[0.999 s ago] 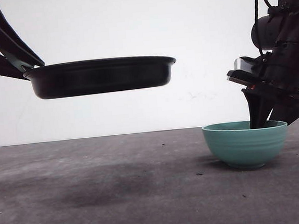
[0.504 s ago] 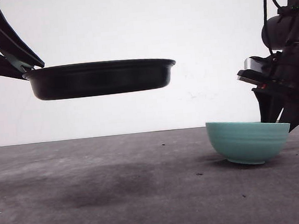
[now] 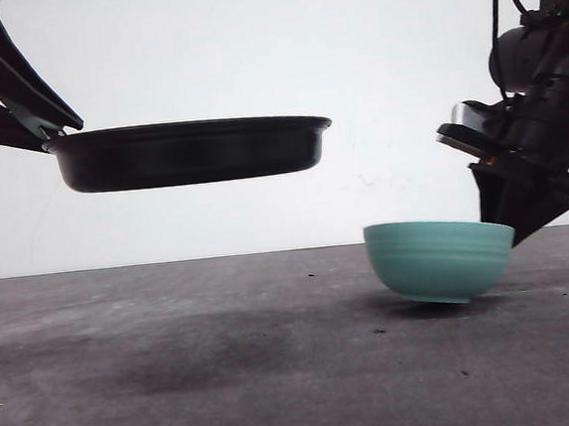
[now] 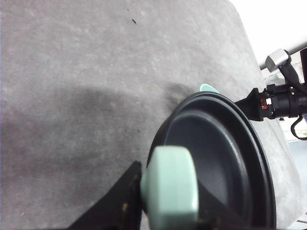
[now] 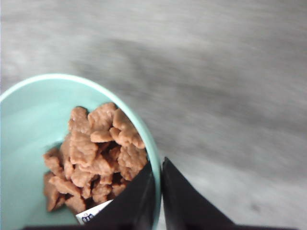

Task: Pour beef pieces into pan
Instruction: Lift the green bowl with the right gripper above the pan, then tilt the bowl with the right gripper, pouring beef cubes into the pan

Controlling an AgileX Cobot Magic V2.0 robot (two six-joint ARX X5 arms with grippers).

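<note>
**Beef in the bowl, pan held aloft**

I saw the beef pieces (image 5: 93, 153) heaped in the teal bowl (image 5: 29, 124), a low reddish-brown pile lying against the wall nearest the right gripper (image 5: 158, 196), at the lower left of the right wrist frame. A scrap of white label showed at the foot of the heap. The rest of the bowl's inside was bare teal.

The right gripper pinched the bowl's rim, one finger (image 5: 132, 201) inside and the other outside, the wall caught between them. In the front view the bowl (image 3: 438, 261) sat at the lower right of the frame, tilted so that its rim dipped toward the right, where the right gripper (image 3: 509, 215) held it; its base looked raised off the grey table (image 3: 229, 377), though I could not tell whether one edge of the foot was touching.

The pan (image 3: 190, 153) hung in the upper left of the front frame, level and well above the table, well apart from the bowl. From the left wrist camera I saw its black inside (image 4: 211, 158) with nothing in it. The left gripper (image 4: 168, 211) was clamped on the pale mint-green handle (image 4: 170, 184), a dark finger on either side of it. Past the pan's far rim a sliver of the bowl (image 4: 207, 87) showed, with the right arm (image 4: 280, 98) beyond it at the right edge.
</note>
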